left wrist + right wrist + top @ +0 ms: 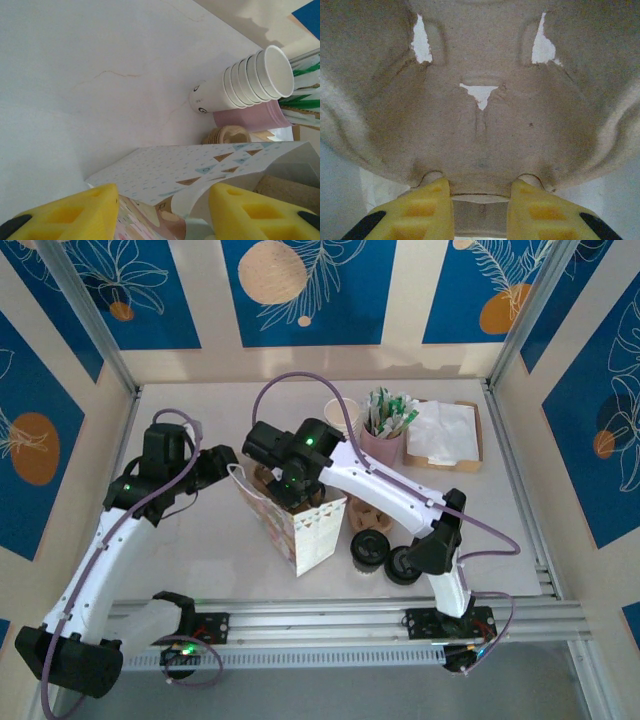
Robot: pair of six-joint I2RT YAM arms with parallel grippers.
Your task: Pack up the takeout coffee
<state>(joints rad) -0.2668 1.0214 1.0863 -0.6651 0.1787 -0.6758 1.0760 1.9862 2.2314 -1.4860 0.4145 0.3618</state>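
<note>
On the white tabletop (200,540), near the middle: an upright patterned paper bag (310,530), mouth open. Over that mouth, the right tool (290,483), pinching a brown moulded-pulp cup carrier (266,478) at its edge. From the right wrist, the same carrier (480,110) up close, clamped at the rim between the two yellow fingers (425,210) of the right tool (480,192), with white visible through three holes in the pulp.

At the bag's left rim, the left tool (225,465). From the left wrist, that tool (165,192) with its yellow fingers set apart and the bag's (200,165) patterned wall and folded rim lying in the gap. Cannot tell whether pressed on the paper or merely straddling it.

Just right of the bag, standing on the tabletop: the takeout coffee (368,548), a small cup under a round black lid, outside the bag and touched by neither tool. Just beside it on the right, a second round black piece (403,562), close against the right arm's elbow; too small to tell more. Behind the coffee, a low brown stack (368,512), kind unclear.

Toward the far edge: a stack of cream paper cups (340,415) (250,80), a pink cup (383,445) stuffed with green-and-white sachets (385,412), and a shallow tray (476,440) of white napkins (440,432).
</note>
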